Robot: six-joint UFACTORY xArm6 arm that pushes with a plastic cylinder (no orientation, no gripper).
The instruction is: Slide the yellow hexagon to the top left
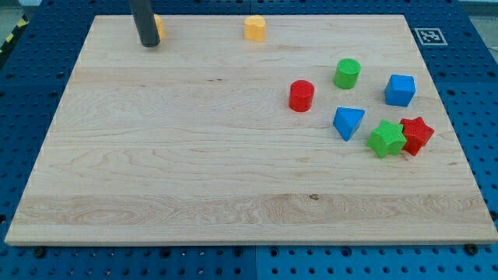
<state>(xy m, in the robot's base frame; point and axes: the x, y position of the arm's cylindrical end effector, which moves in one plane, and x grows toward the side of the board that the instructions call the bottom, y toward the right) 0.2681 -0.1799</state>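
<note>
- Two yellow blocks sit along the far edge of the wooden board [156, 155]: one [158, 28] at the far left, mostly hidden behind our rod, and another [254, 28] near the middle of that edge.
- Our tip [149, 43] rests touching the left-hand yellow block, on its left and near side; we carry no hand or jaws, only the rod.
- We cannot tell which is the hexagon. If it is the hidden one, it already lies far left.
- Six others cluster well apart at the right: red cylinder [301, 96], green cylinder [347, 73], blue cube [400, 90], blue triangle [348, 122], green star [386, 138] touching red star [416, 134].
</note>
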